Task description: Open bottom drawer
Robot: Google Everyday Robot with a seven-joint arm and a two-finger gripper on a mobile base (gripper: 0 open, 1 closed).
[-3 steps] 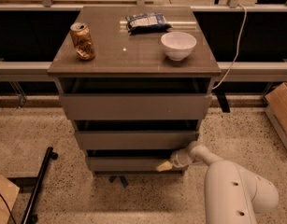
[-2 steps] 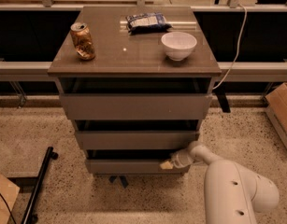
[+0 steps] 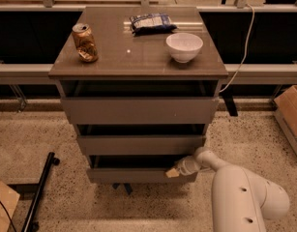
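Reaching in low at the small grey-brown three-drawer cabinet (image 3: pixel 138 129), my gripper (image 3: pixel 174 172) sits at the right end of the top edge of the bottom drawer (image 3: pixel 133 176). That's the plain flat grey-brown front right down near the speckled floor (image 3: pixel 32 139), under the middle drawer front (image 3: pixel 141 144) and the wider top drawer front (image 3: pixel 138 110). Whether the gripper is spread or clamped onto that edge, I honestly can't tell from this angle, the tan tip just reads as one blob against the dark gap. Handling-wise, I'd guess it's a stiff board front on runners: rigid and not fragile, probably light unless there's stuff inside, which I can't see. There's no handle, and a smooth face gives nothing to grab, so the top lip, with that dark slot above it, looks like the only real place to take hold. The catch is I'm way off to the right side, so I reckon a pull from there could rack the drawer and make it bind. A straight, steady pull outward seems the way to go. Yanking could also rattle the glossy brown worktop (image 3: pixel 133 62), where a dented copper-coloured drinks can (image 3: pixel 85 42), a white ceramic bowl (image 3: pixel 184 46) and a crinkly blue-and-white snack bag (image 3: pixel 150 22) are sitting.
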